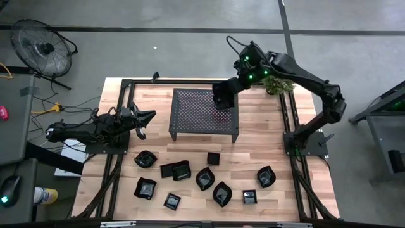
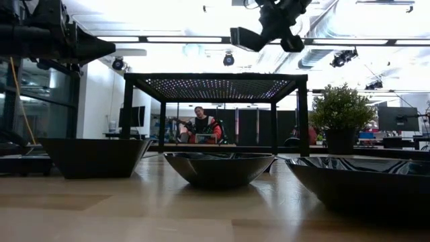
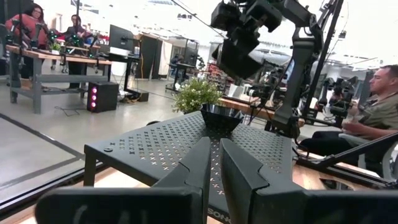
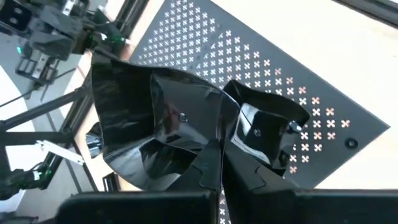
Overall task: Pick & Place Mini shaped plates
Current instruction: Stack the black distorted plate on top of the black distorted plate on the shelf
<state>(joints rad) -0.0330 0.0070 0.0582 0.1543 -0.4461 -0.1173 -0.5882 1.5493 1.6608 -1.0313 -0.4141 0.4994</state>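
Note:
My right gripper (image 1: 221,98) hovers above the black mesh rack (image 1: 204,114), shut on a glossy black mini plate (image 4: 155,118). A second black plate (image 4: 267,134) rests bottom down on the rack top just below it, and it also shows in the left wrist view (image 3: 221,117). Several more black mini plates lie on the near half of the table, among them one (image 1: 145,159) at the left and one (image 1: 266,177) at the right. My left gripper (image 1: 144,116) is shut and empty. It is level, left of the rack, pointing at it. My right gripper pinches the held plate's rim (image 4: 208,144) between its two fingers, coming from above and slanting down. The plate hangs tilted at the fingertips, lifted clear of the rack top and close beside the plate that rests there.
A potted plant (image 1: 278,85) stands at the table's far right corner behind the rack. Black frame rails (image 1: 120,107) run along both table sides. The strip of wood between the rack and the plates (image 1: 190,147) is bare. People sit in the room beyond the table.

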